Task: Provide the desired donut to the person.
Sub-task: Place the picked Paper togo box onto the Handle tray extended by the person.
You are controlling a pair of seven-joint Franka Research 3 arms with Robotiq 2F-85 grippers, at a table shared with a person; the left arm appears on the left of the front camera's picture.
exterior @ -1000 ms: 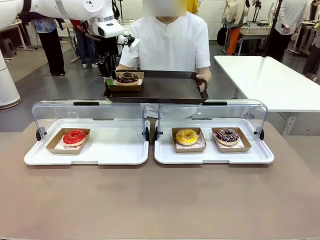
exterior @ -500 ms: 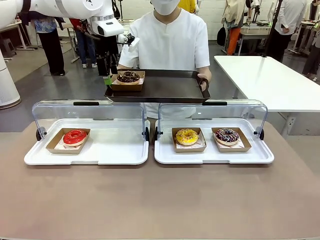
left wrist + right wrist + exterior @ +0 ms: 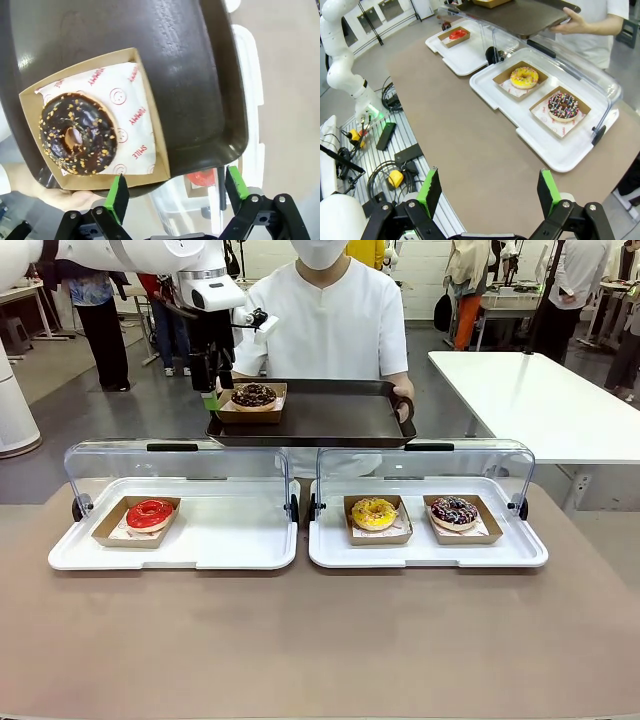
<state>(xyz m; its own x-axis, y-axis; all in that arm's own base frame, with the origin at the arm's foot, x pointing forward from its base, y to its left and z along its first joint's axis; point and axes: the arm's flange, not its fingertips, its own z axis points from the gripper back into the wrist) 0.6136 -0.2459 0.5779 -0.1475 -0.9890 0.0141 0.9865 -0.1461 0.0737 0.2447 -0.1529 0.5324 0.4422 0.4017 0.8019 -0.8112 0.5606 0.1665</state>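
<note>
The person (image 3: 330,320) in a white shirt holds a dark tray (image 3: 340,418) by both ends beyond the display cases. A chocolate donut (image 3: 254,394) with nut bits sits in its cardboard box at the tray's left end. My left gripper (image 3: 212,395) hangs open just off that left corner. In the left wrist view the chocolate donut (image 3: 77,134) and the tray (image 3: 200,75) lie below my open left gripper (image 3: 176,187), with nothing between its fingers. My right gripper (image 3: 487,192) stands open high above the table's near side.
Two white display trays with raised clear lids stand on the brown table. The left tray (image 3: 230,535) holds a red donut (image 3: 150,513). The right one holds a yellow donut (image 3: 374,512) and a sprinkled chocolate donut (image 3: 454,511). A white table (image 3: 540,400) stands far right.
The person still holds the tray with the chocolate donut on it. My left gripper has edged upward beside the tray's left corner and opened wider.
</note>
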